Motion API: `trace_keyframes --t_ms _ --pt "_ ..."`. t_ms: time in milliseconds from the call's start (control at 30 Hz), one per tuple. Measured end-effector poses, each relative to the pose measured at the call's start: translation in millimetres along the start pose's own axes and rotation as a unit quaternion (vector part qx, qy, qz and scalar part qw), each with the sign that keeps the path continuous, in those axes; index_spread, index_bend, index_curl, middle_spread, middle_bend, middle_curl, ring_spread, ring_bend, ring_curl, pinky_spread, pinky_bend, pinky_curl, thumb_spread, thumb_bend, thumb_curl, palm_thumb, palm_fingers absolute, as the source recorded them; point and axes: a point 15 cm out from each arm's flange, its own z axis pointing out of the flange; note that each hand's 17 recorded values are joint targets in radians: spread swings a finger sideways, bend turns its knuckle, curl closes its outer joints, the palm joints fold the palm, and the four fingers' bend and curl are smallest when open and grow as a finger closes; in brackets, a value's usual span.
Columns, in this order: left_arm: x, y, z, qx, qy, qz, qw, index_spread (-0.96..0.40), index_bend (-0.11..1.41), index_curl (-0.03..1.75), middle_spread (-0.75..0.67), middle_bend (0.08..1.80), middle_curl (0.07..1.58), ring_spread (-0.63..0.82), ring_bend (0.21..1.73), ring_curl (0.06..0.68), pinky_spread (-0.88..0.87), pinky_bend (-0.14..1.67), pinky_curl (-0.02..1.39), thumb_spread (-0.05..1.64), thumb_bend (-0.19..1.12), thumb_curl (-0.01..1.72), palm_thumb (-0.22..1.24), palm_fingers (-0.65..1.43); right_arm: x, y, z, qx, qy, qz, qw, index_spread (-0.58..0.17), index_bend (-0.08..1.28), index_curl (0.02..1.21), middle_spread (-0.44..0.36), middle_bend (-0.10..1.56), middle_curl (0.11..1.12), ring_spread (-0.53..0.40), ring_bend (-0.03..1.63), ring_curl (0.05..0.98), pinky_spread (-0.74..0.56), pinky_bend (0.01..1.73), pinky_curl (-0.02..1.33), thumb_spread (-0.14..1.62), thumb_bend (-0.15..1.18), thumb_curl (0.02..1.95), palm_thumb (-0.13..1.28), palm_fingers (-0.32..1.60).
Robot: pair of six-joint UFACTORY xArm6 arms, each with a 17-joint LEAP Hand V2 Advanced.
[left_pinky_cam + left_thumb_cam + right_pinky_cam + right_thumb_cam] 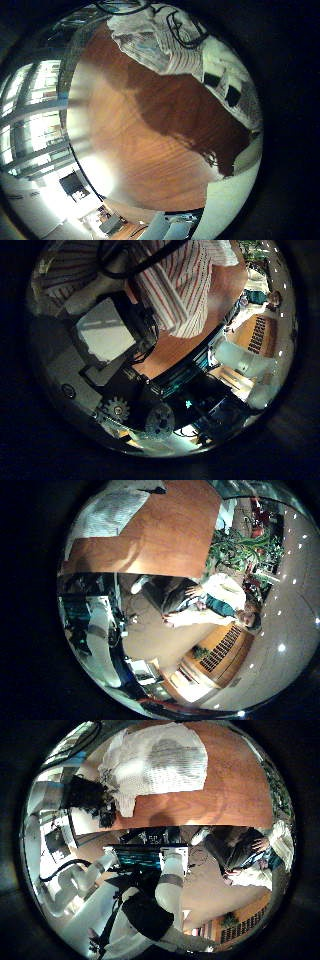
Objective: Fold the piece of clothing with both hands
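The striped piece of clothing [160,760] lies crumpled on the wooden table [215,795]. In the right thumb side palm view, a hand [90,795] sits at one edge of the cloth. In the left little finger side palm view the cloth [160,45] lies on the table [140,140] beside parts of the left hand [232,92]. The right hand [90,620] is off the table's edge, away from the cloth [110,510]. I cannot tell whether either hand grips.
A white arm [250,360] shows beyond the table's edge in the left thumb side palm view. A white arm [165,885] also reaches below the table edge in the right thumb side palm view. Potted plants [240,545] stand beyond the table's far side.
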Motion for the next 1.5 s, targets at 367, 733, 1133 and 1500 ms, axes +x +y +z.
trace_keyframes --t_ms 367,733,1133,1500 --pt "4 12 -35 -0.041 0.036 0.007 0.9985 -0.57 0.81 0.76 -0.46 1.07 0.86 -0.42 1.35 0.525 -0.58 1.17 0.64 1.26 -0.01 0.35 0.59 1.14 -22 5 40 -0.034 0.0 -0.03 0.999 -0.304 0.14 0.24 -0.013 0.32 0.39 0.05 0.62 0.285 0.29 0.55 0.26 1.25 0.0 0.22 0.26 0.23" --pt "-2 7 -76 -0.097 0.093 0.005 0.9909 -0.62 0.83 0.9 -0.47 1.13 0.87 -0.4 1.38 0.528 -0.57 1.19 0.65 1.26 -0.01 0.4 0.55 1.14 -32 -5 73 -0.044 0.001 -0.046 0.998 -0.291 0.16 0.26 -0.008 0.3 0.38 0.027 0.61 0.281 0.27 0.58 0.26 1.23 -0.01 0.26 0.34 0.18" --pt "-14 14 -97 -0.126 0.134 -0.006 0.983 -0.65 0.78 0.99 -0.46 1.14 0.85 -0.4 1.39 0.523 -0.56 1.2 0.66 1.28 -0.01 0.44 0.56 1.13 -34 -38 103 -0.015 0.002 -0.036 0.999 -0.29 0.15 0.26 0.009 0.27 0.37 0.048 0.62 0.277 0.27 0.6 0.26 1.18 -0.02 0.28 0.35 0.15" --pt "-29 23 -115 -0.128 0.137 -0.011 0.9823 -0.67 0.72 1.06 -0.45 1.15 0.84 -0.4 1.39 0.519 -0.56 1.2 0.66 1.29 -0.01 0.45 0.55 1.13 -38 -90 104 0.043 0.004 -0.012 0.999 -0.259 0.17 0.29 -0.046 0.34 0.39 -0.036 0.67 0.283 0.22 0.55 0.24 1.16 -0.01 0.3 0.44 0.3"
